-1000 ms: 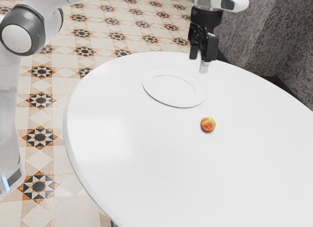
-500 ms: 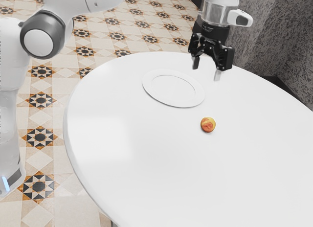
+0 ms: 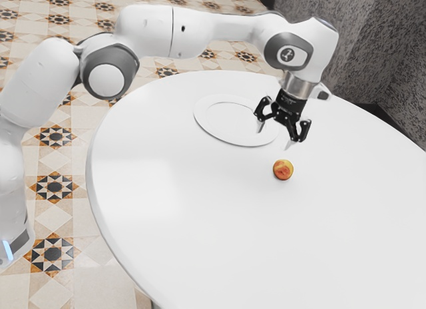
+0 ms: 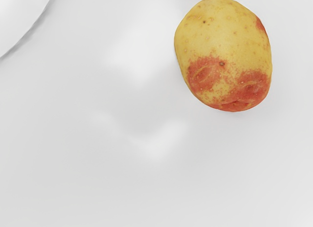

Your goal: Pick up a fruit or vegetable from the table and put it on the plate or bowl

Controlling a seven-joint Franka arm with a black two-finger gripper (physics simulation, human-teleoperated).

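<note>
A small yellow potato with red patches [image 3: 283, 169] lies on the white round table [image 3: 200, 216], to the exterior view's right of the white plate [image 3: 229, 116]. My gripper [image 3: 275, 138] hangs open just above the table, between the plate's near rim and the potato, with nothing between its fingers. In the wrist view the potato [image 4: 223, 53] sits close under the hand on the bare tabletop, and a curve of the plate's rim [image 4: 19, 16] shows in one corner.
The table's top around the potato is bare white. A dark speckled wall [image 3: 373, 36] rises behind the table on the exterior view's right. Patterned floor tiles [image 3: 60, 122] lie off the table's left edge.
My arm has swung down and toward the potato from above the table's far edge. The gripper has turned and now hangs low beside the plate. The potato and plate have not moved.
</note>
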